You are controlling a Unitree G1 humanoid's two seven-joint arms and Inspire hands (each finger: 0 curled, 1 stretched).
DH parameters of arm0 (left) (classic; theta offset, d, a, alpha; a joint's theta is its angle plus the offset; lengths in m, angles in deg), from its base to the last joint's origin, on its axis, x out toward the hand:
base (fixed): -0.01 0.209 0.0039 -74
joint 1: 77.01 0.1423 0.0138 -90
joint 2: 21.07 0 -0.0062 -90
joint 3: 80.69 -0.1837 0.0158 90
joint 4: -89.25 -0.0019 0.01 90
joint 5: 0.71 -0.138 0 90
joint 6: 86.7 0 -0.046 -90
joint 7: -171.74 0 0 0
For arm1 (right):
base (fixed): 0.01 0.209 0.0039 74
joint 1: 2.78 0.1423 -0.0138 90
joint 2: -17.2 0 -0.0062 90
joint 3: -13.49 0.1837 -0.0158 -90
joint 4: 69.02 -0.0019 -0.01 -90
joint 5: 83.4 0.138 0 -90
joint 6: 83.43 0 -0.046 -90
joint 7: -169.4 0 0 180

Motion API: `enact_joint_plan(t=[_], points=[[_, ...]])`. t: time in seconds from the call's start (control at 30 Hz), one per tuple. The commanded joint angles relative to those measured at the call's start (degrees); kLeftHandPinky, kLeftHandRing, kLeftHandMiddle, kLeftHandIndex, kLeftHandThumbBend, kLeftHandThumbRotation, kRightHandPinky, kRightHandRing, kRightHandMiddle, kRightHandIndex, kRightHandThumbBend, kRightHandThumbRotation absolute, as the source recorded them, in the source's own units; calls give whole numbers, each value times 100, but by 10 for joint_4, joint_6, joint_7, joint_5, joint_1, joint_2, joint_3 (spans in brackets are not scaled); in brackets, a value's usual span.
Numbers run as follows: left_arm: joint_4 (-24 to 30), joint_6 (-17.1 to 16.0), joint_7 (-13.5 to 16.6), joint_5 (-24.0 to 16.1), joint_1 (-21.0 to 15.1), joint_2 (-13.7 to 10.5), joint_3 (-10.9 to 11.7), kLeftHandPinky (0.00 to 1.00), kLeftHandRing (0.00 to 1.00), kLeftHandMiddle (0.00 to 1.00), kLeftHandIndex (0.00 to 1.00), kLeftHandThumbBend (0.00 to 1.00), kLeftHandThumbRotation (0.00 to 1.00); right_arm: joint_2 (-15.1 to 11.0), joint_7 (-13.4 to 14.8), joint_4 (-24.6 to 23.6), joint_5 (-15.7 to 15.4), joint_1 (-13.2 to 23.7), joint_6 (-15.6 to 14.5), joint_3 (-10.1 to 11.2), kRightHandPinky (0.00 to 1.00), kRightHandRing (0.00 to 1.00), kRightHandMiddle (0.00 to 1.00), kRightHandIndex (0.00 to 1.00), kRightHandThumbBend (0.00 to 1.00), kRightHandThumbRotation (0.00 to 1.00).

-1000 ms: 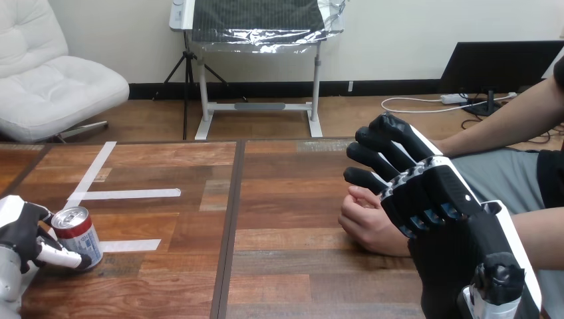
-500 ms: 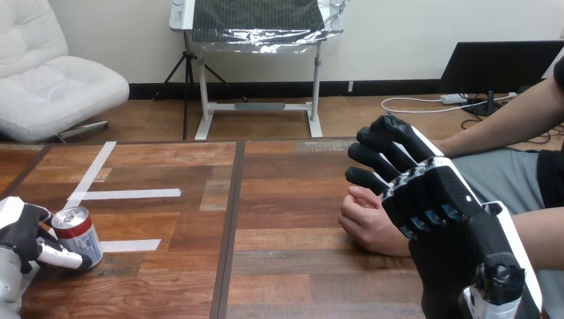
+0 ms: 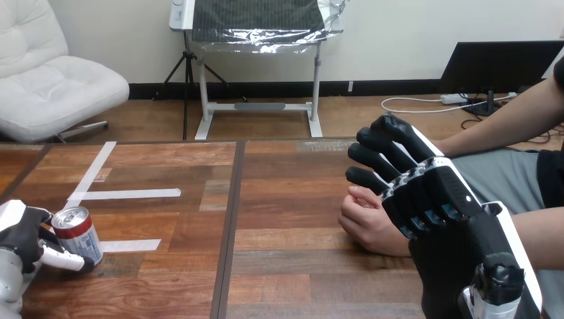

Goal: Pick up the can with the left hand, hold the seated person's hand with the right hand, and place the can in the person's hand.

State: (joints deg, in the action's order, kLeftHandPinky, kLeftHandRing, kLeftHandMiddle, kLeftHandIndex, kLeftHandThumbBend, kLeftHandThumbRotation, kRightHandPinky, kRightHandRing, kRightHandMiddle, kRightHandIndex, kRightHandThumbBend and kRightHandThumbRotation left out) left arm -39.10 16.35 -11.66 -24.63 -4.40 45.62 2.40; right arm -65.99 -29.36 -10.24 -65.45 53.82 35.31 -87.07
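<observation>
The red-and-silver aluminium drink can [image 3: 77, 234] is seen upright on the dark wooden plank table [image 3: 292, 266], near its left front corner and just beside a strip of white tape [image 3: 130, 245]; it is not yet clasped low on its smooth round wall by the robot's left hand [image 3: 23, 238], whose black-and-white jointed fingers [image 3: 63, 260] are being opened round the base, a placing judged to leave the upper part free for handing over; the can is not yet raised; well apart, at the table's right side, the person's hand [image 3: 366, 222] is rested on the wood, loosely cupped; the robot's right hand [image 3: 432, 199], hard black with a white shell, is held over it, presumably to steady it as a receiving place; whether it is gripped cannot be told
</observation>
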Motion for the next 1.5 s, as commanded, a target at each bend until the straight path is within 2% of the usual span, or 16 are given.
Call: enact_joint_plan(t=[0.0, 0.3, 0.7, 1.47], points=[[8, 1, 0, -3, -39, 1, 2, 53, 63, 68, 69, 81, 10, 3, 2, -30, -1, 15, 10, 3, 84, 87, 88, 88, 96, 86], [3, -8, -1, 2, -40, 1, 3, 56, 64, 69, 70, 81, 11, 2, 2, -32, 5, 13, 5, 1, 85, 88, 88, 88, 96, 86], [12, 9, -8, 0, -42, 1, 1, 59, 67, 72, 72, 83, 15, 4, 4, -30, -2, 14, 10, 2, 85, 87, 88, 87, 96, 86], [2, -15, 0, 9, -38, 0, 7, 61, 68, 73, 74, 84, 17, 3, 1, -28, 2, 15, 11, 1, 85, 88, 88, 88, 97, 87]])
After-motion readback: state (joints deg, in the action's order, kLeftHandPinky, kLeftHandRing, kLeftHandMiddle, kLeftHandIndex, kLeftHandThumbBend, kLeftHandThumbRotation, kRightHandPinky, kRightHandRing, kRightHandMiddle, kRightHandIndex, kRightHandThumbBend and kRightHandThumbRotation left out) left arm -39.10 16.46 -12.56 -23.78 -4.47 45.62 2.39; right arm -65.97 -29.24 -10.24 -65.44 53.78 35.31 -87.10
